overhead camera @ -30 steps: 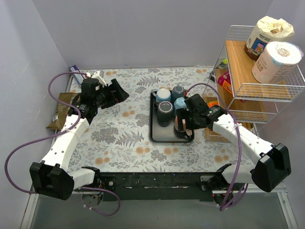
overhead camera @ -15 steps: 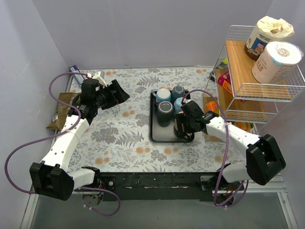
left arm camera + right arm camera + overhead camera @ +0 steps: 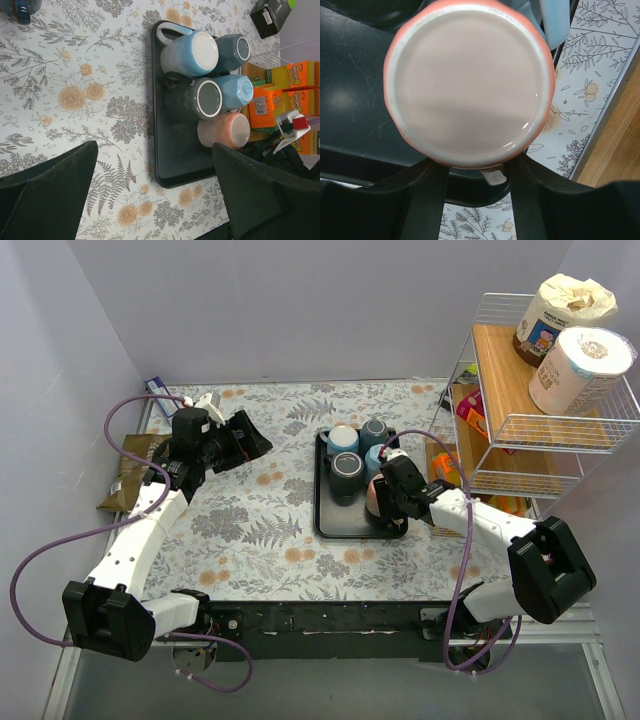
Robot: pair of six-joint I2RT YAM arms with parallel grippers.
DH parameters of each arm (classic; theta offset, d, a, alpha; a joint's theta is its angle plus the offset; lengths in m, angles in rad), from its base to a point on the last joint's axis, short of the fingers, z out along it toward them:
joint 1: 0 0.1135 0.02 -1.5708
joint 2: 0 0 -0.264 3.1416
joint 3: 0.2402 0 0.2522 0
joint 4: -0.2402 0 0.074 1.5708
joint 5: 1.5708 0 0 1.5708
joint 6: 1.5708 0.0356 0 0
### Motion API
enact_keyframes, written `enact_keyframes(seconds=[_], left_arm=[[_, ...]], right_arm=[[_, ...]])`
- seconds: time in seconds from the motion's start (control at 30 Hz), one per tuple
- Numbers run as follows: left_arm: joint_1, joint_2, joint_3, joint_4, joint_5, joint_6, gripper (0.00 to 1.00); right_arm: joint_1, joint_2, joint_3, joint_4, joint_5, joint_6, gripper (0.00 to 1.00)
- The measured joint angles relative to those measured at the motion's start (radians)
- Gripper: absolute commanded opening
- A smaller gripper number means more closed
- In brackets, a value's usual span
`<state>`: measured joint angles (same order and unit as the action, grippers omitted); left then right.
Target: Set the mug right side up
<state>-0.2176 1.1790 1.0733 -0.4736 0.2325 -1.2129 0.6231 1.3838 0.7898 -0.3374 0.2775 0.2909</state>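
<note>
Right wrist view: the mug (image 3: 470, 85) is seen base-on and fills most of the frame just ahead of the right gripper (image 3: 477, 192). Its peach wall and pale bottom are turned toward the camera.
Right gripper: its fingers (image 3: 427, 200) are set narrow, one at each side of the mug's near edge. A pale bit of the handle (image 3: 492, 176) is seen between them. Whether the mug is actually pinched cannot be told.
Mug: it is found on the dark tray (image 3: 355, 100), at the corner nearest the right gripper. Its bottom is up, so it has not yet been righted.
Other mugs (image 3: 192, 52): four are grouped on the tray just beyond the mug from the right gripper. All are bottom up, two pale blue and two dark. The nearest pale blue one is pressed close to the mug.
Left gripper (image 3: 155, 200): it is held wide, with nothing between its two dark fingers (image 3: 50, 195). It is hung above the flowered table (image 3: 250, 520), and the tray lies ahead of it, well apart.
Orange packs (image 3: 260, 105): these are seen past the tray from the left gripper, just beside the mug and off the tray's edge.
</note>
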Motion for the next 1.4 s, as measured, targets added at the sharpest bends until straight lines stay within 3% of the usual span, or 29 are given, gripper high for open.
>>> enact_keyframes(seconds=[0.07, 0.1, 0.23, 0.57, 0.8, 1.0, 1.17, 1.4], left_arm=[[0.0, -0.002, -0.003, -0.006, 0.0, -0.001, 0.98], [0.0, -0.003, -0.004, -0.006, 0.0, -0.003, 0.98], [0.0, -0.02, -0.02, -0.006, 0.0, -0.014, 0.98], [0.0, -0.052, -0.053, -0.013, 0.006, -0.041, 0.98], [0.0, -0.091, -0.072, -0.011, 0.03, -0.061, 0.98], [0.0, -0.109, -0.084, 0.013, 0.08, -0.079, 0.98], [0.0, -0.134, -0.127, 0.094, 0.198, -0.09, 0.98], [0.0, -0.161, -0.193, 0.333, 0.491, -0.183, 0.98]], right_arm=[[0.0, 0.0, -0.001, 0.005, -0.004, -0.006, 0.48], [0.0, 0.0, -0.002, 0.005, -0.005, -0.007, 0.32], [0.003, -0.002, -0.003, 0.007, 0.001, -0.014, 0.02], [-0.002, -0.01, -0.016, 0.022, -0.019, -0.038, 0.01], [-0.006, -0.108, -0.013, -0.067, -0.129, -0.06, 0.01], [-0.005, -0.21, 0.097, -0.162, -0.242, -0.034, 0.01], [-0.006, -0.232, 0.235, -0.162, -0.339, 0.038, 0.01], [-0.006, -0.224, 0.363, -0.105, -0.452, 0.168, 0.01]])
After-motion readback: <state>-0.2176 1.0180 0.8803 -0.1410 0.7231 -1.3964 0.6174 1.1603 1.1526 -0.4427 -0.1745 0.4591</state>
